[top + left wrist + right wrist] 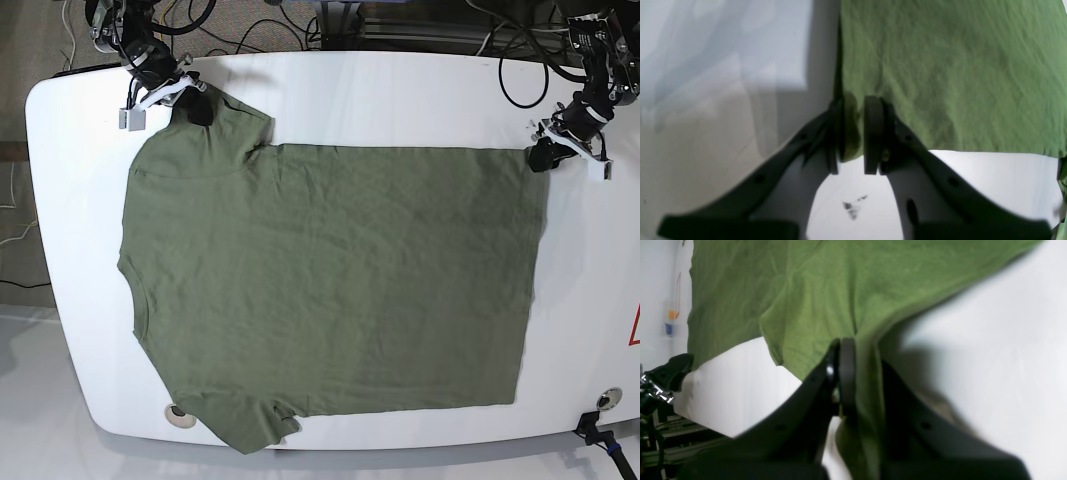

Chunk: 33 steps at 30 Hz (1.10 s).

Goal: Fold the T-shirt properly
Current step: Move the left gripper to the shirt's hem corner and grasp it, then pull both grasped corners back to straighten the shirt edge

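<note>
The olive-green T-shirt (330, 280) lies spread flat on the white table (400, 90), neck side to the left and hem to the right in the base view. My left gripper (541, 155) is at the far hem corner. In the left wrist view that gripper (853, 133) is shut on a bunched corner of the T-shirt (940, 66). My right gripper (203, 110) is at the far sleeve. The right wrist view shows this gripper (863, 380) shut on the T-shirt (806, 290), with one finger hidden under the cloth.
Cables (520, 70) trail over the table's back edge behind both arms. A round fitting (180, 412) sits near the front left corner, beside the near sleeve. A dark smudge (851, 208) marks the tabletop under my left gripper. The table's rounded edges lie well clear of the shirt at the right and back.
</note>
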Each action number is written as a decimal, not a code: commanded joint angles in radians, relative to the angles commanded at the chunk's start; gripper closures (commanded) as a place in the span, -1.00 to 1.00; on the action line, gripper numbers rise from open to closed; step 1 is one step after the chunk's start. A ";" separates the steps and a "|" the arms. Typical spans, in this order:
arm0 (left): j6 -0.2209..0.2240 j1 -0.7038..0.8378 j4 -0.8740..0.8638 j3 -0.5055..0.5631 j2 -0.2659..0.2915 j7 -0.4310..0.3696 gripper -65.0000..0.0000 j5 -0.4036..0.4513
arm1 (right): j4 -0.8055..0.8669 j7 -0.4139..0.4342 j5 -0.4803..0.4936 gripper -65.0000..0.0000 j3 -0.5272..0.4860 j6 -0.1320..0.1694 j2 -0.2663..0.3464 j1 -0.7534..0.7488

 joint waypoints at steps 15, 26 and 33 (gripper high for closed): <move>-0.002 0.010 0.032 0.006 0.008 -0.011 0.92 0.012 | 0.002 0.005 0.010 1.00 0.002 0.005 -0.001 0.002; -0.012 0.075 0.079 0.004 -0.003 0.032 0.88 0.032 | 0.085 0.020 0.019 1.00 0.001 0.003 0.002 -0.028; -0.012 0.128 0.140 -0.054 -0.011 0.005 1.00 0.033 | 0.194 0.019 0.022 1.00 0.016 0.002 0.005 -0.054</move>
